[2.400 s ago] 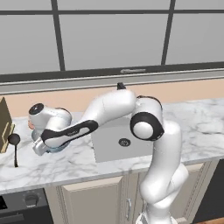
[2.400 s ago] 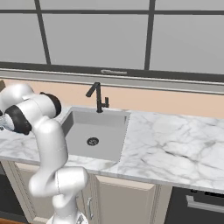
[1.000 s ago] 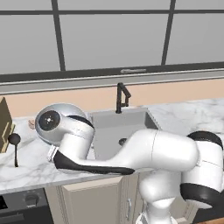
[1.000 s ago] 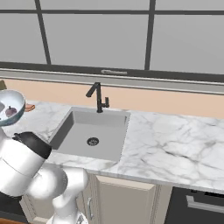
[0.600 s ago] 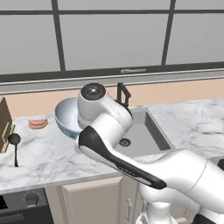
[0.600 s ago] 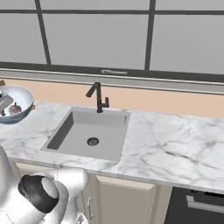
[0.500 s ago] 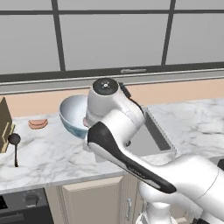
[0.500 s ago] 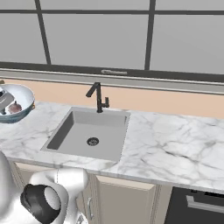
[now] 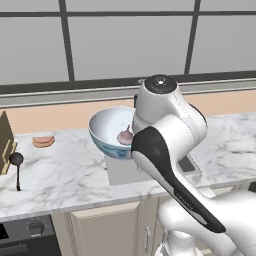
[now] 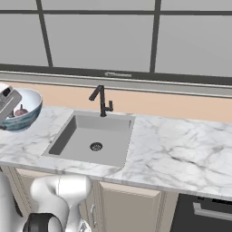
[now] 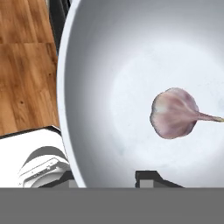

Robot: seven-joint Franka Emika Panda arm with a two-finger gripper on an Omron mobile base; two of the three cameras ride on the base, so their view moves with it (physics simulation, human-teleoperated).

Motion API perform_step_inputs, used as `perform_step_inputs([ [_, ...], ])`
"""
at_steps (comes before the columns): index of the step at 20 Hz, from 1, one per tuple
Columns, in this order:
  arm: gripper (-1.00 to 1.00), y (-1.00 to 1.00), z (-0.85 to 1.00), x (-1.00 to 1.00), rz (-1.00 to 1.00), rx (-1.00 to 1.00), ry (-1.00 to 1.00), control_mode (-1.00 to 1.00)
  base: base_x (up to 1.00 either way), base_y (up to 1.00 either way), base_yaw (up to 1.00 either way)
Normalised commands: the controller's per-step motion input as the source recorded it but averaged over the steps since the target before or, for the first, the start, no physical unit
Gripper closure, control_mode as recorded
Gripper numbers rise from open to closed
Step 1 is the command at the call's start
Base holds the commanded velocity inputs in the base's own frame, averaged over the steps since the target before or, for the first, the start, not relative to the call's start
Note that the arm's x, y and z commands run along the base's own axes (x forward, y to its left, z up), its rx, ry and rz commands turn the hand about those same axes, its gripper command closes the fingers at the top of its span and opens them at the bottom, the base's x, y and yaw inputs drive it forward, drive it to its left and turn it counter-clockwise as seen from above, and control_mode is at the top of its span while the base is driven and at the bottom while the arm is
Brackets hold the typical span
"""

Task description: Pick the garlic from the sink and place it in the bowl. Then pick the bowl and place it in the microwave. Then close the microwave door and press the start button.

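The garlic (image 11: pixel 175 113) is seen lying inside the bowl (image 9: pixel 107 131), on its white floor. The bowl is held raised in front of the marble counter (image 9: pixel 60 175), over the floor. Its rim is pinched between the fingers of the gripper (image 11: pixel 109 177), one inside, one outside. A wooden floor (image 11: pixel 24 65) is seen below.

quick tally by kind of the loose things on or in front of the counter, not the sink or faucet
bowl: 1
garlic: 1, lying inside the bowl
black ladle: 1
small reddish-brown item near the wall: 1, too small to identify
wooden block at the left edge: 1
total: 5
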Motion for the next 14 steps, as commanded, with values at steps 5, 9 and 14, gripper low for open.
perform_step_inputs([
  [5, 1.00, -0.07, 0.00, 0.00, 0.02, 0.00, 0.02, 1.00, 0.00, 0.00, 0.00],
  [9, 1.00, 0.00, 0.00, 0.00, 0.00, 0.00, 0.00, 1.00, -0.67, -0.02, 0.01],
  [14, 1.00, 0.00, 0.00, 0.00, 0.00, 0.00, 0.00, 1.00, -0.52, -0.06, -0.01],
])
